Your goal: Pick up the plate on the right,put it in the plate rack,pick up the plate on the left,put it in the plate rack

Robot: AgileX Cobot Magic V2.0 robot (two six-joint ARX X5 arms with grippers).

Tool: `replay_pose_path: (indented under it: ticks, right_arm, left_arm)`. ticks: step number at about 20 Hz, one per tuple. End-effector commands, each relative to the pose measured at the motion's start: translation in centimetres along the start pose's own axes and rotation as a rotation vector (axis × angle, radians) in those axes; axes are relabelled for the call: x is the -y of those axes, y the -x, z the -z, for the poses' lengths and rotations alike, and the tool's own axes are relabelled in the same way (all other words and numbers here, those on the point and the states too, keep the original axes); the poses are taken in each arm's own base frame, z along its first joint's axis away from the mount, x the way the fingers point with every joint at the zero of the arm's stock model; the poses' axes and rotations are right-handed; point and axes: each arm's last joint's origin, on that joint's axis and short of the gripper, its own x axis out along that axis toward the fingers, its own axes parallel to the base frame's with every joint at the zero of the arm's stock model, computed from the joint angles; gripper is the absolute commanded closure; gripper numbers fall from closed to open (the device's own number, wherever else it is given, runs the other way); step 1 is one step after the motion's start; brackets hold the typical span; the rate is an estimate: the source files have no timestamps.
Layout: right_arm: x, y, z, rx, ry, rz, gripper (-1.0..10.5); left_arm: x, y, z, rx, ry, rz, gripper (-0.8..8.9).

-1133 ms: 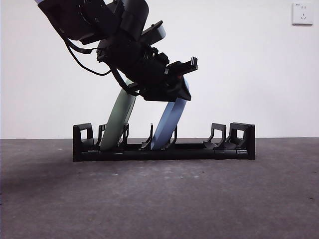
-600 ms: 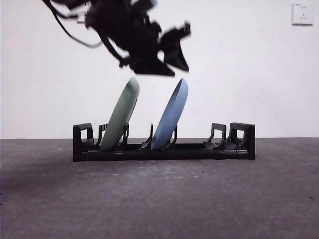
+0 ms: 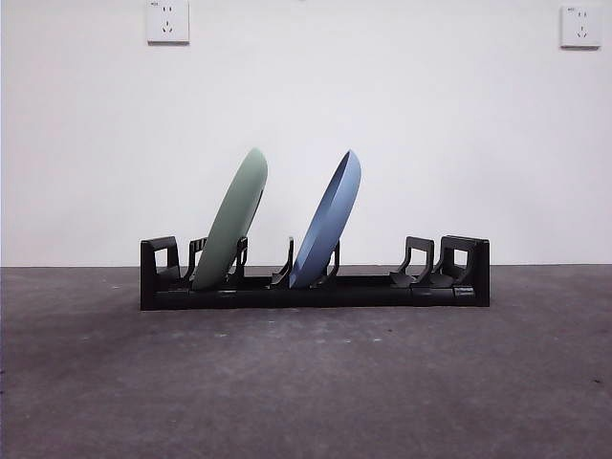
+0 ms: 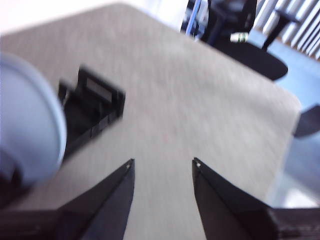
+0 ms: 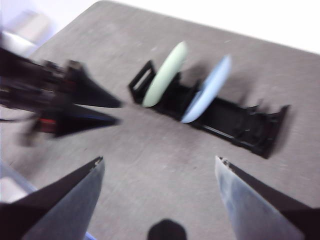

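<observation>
The right gripper (image 5: pixel 159 162) hangs high over the grey table (image 5: pixel 150 150), jaws spread wide and holding nothing. Ahead of it and well apart sits the plate rack (image 5: pixel 220 117), with the green plate (image 5: pixel 164 75) and the blue plate (image 5: pixel 210 90) leaning in its slots. The left gripper (image 4: pixel 162 166) is also empty, its jaws parted; the rack's blocky end (image 4: pixel 92 107) and the blue plate's rim (image 4: pixel 30 125) lie near it, off to one side, not touching. From the front, both plates tilt the same way between the prongs, the green one (image 3: pixel 232 220) near one end of the rack (image 3: pixel 316 287), the blue one (image 3: pixel 330 222) at mid-length.
</observation>
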Motion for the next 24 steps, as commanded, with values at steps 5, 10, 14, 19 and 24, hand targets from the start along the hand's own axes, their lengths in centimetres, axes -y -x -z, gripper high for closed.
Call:
replay_pose_path:
  ticks: [5, 10, 14, 19, 24]
  right_arm:
    - [0.4, -4.6, 2.4, -0.216, -0.014, -0.043, 5.7]
    - [0.8, -8.3, 5.1, -0.364, -0.042, -0.068, 5.7]
    - [0.7, -8.7, 5.0, -0.342, -0.048, -0.121, 7.3]
    - [0.7, -8.8, 5.0, -0.336, -0.031, -0.149, 9.2]
    - [0.7, -8.8, 5.0, -0.334, -0.022, -0.15, 9.6]
  left_arm:
    - [2.8, 10.0, 1.9, -0.015, -0.022, -0.011, 6.25]
    - [3.8, 13.8, 2.8, 0.046, -0.04, -0.007, 6.25]
    - [3.9, 14.0, 3.1, 0.03, -0.036, -0.008, 6.25]
    - [3.7, 13.6, 3.0, 0.019, -0.032, -0.008, 7.02]
    - [3.7, 13.5, 3.0, 0.018, -0.036, -0.009, 8.21]
